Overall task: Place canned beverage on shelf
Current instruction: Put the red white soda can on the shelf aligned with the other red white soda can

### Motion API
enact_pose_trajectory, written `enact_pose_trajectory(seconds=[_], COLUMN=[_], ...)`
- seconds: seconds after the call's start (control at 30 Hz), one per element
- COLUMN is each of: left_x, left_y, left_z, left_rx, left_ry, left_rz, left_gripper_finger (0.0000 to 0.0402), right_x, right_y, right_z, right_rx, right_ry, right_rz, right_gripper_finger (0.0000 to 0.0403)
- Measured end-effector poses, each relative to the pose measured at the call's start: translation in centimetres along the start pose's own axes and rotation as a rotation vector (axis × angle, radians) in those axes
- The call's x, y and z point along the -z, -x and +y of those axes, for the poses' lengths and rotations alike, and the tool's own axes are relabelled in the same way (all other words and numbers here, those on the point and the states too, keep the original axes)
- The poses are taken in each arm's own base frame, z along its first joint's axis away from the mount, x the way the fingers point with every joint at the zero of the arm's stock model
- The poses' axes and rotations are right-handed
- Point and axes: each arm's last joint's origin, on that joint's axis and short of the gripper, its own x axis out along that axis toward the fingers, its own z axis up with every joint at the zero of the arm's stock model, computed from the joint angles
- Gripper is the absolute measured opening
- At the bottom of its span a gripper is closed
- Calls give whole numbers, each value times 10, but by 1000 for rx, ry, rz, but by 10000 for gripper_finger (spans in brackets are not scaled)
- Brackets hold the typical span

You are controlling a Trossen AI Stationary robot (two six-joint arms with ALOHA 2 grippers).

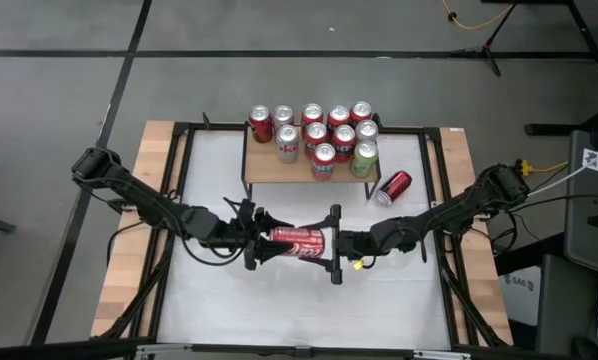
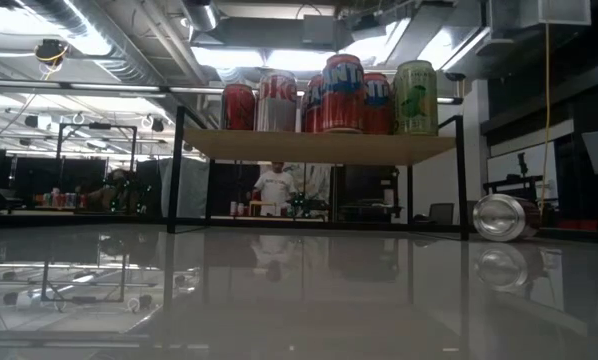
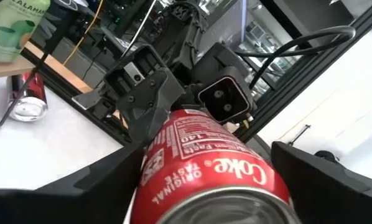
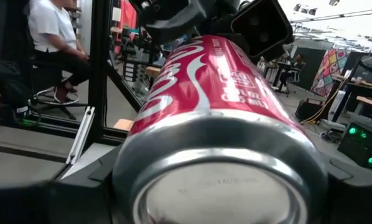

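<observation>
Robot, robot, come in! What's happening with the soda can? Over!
Red Coke can lying sideways between both grippers above the table. Right gripper shut on it; left gripper open around its other end. Shelf crowded with cans, front left corner free.

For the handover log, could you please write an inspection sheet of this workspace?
Surface: white table, bare in front.
Job's things: Coke can held level between both arms; shelf with eleven upright cans.
Clutter: one can on its side beside the shelf.
End effectors: right end effector shut on the Coke can; left end effector at its other end, fingers wide.
Cables: yellow cable on the floor.
Surroundings: seated person behind.
</observation>
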Motion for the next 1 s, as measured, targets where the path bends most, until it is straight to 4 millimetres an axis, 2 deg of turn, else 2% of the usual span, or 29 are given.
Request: enact_pose_trajectory(seconds=[0.13,0.23,0.57,1.0], left_x=[2,3,4,6], left_y=[0,0,1,2], left_z=[1,0,-1,-3], left_rx=[12,18,34,80], left_ry=[14,17,25,45], left_rz=[32,45,59,113], left_gripper_finger=[315,302,326,327], right_x=[0,0,0,-1], right_y=[0,0,0,0], right_z=[1,1,1,1], right_rx=[-4,-4,-5,-13], right_ry=[-5,-7,-1,-44], right_rz=[-2,-1,-2,-5], right_gripper_finger=[295,295,295,295])
